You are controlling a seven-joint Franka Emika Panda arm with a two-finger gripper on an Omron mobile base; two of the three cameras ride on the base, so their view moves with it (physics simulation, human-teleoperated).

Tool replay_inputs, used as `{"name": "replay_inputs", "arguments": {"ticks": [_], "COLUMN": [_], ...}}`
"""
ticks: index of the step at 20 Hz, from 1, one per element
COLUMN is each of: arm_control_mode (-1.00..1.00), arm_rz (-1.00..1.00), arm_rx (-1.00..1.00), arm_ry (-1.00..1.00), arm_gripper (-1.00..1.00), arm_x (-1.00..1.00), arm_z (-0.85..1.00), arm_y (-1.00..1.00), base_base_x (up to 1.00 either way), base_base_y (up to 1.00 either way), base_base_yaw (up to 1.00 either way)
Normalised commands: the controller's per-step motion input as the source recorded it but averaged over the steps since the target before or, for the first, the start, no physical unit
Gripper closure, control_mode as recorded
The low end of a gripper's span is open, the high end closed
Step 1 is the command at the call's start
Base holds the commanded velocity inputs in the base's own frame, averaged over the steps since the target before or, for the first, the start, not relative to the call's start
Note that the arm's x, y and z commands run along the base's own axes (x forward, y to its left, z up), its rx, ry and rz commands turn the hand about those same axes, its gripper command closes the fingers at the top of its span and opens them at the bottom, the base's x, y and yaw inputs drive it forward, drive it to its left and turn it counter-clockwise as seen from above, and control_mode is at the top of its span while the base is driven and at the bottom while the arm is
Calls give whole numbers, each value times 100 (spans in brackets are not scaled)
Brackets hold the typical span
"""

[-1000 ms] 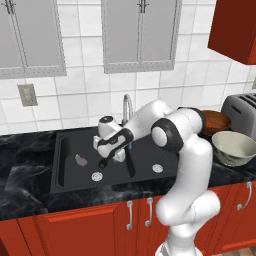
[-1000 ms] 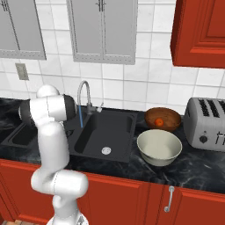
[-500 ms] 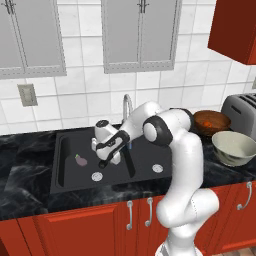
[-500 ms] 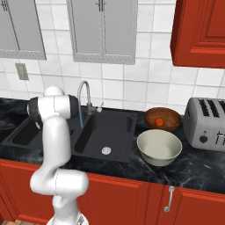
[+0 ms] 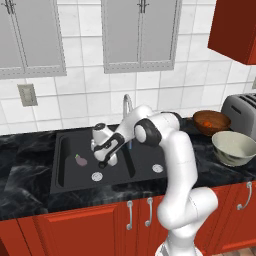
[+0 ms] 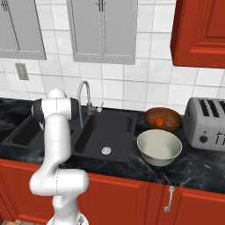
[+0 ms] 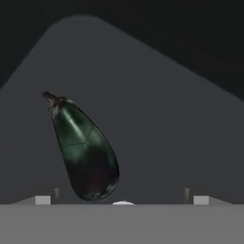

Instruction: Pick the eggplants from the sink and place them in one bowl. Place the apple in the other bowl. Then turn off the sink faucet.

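Note:
My gripper (image 5: pixel 103 159) hangs low in the left basin of the black sink (image 5: pixel 145 152), open. In the hand view an almost black eggplant (image 7: pixel 86 152) lies on the basin floor just ahead, between the gripper (image 7: pixel 121 200) fingertips and nearer the left one. A pale purple eggplant (image 5: pixel 80 160) lies to the left of the gripper. The apple (image 5: pixel 207 123) (image 6: pixel 159 122) rests in the reddish-brown bowl (image 5: pixel 212 118) (image 6: pixel 163 115). The pale grey-cream bowl (image 5: pixel 235 147) (image 6: pixel 159 147) holds nothing. The silver faucet (image 5: pixel 127 104) (image 6: pixel 83 94) pours a thin blue stream.
A silver toaster (image 5: pixel 242 112) (image 6: pixel 206 125) stands at the right end of the dark marble counter (image 5: pixel 25 175), beside the bowls. Each basin has a round drain (image 5: pixel 97 176) (image 6: pixel 106 150). The basin walls and the middle divider hem the gripper in.
The arm has swung further left and lowered the open gripper deeper into the left basin. The eggplants, apple and bowls have not moved.

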Motion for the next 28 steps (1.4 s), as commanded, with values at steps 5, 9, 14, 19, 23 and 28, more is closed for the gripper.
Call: {"name": "replay_inputs", "arguments": {"ticks": [5, 9, 14, 19, 23, 28], "arm_control_mode": [-100, -100, -100, -100, -100, -100], "arm_rz": [-5, -5, -5, -4, -2, 0], "arm_rx": [0, 0, 0, -1, 0, 0], "arm_ry": [0, 1, 1, 1, 0, 0], "arm_gripper": [-100, -100, -100, 100, 100, 100], "arm_x": [32, 30, 26, 17, 14, 5], "arm_z": [-30, -30, -30, -37, -27, -1], "arm_y": [0, 1, 3, 7, 12, 3], "base_base_x": [0, 0, 0, 0, 0, 0], "base_base_y": [0, 0, 0, 0, 0, 0], "base_base_yaw": [0, 0, 0, 0, 0, 0]}}
